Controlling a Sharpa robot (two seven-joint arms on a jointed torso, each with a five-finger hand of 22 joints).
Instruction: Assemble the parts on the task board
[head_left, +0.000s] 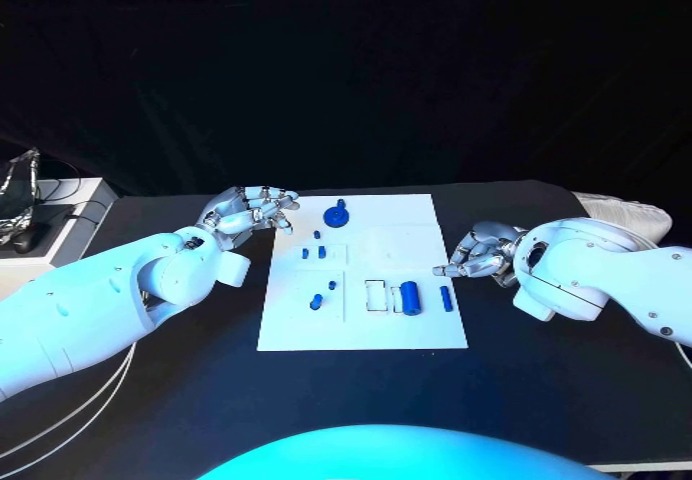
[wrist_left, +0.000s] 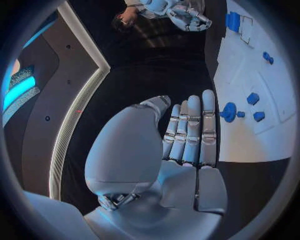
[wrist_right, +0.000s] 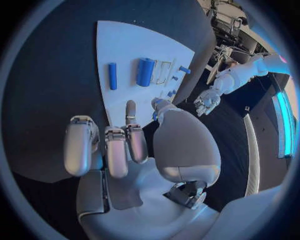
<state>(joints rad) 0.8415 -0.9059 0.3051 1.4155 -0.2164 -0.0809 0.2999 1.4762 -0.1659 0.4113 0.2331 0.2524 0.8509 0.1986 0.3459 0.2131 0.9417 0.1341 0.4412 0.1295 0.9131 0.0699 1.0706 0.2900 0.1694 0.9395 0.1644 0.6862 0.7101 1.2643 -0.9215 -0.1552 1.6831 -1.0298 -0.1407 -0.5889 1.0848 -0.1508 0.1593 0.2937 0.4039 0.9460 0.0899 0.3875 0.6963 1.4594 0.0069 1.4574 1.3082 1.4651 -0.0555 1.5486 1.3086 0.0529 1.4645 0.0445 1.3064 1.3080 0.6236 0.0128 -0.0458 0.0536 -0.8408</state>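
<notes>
Assembly not begun, I judge: my left hand (head_left: 254, 212) and right hand (head_left: 477, 254) flank the board (head_left: 389, 230), fingers loosely apart, holding nothing. Next: grasp the thick cylinder (head_left: 410, 298).

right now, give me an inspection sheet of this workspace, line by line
surface: black table, white task board at its middle.
job's things: blue parts on the board: a large cylinder beside a thin rod, a round wheel-like part at the far edge, small pieces between.
clutter: nothing seen on the table.
robot hands: left robot hand beside the board's far left corner, holding nothing; right robot hand at the board's right edge, fingers curled, holding nothing.
cables: white cables under the left arm.
surroundings: black backdrop; white stand with equipment at far left.
</notes>
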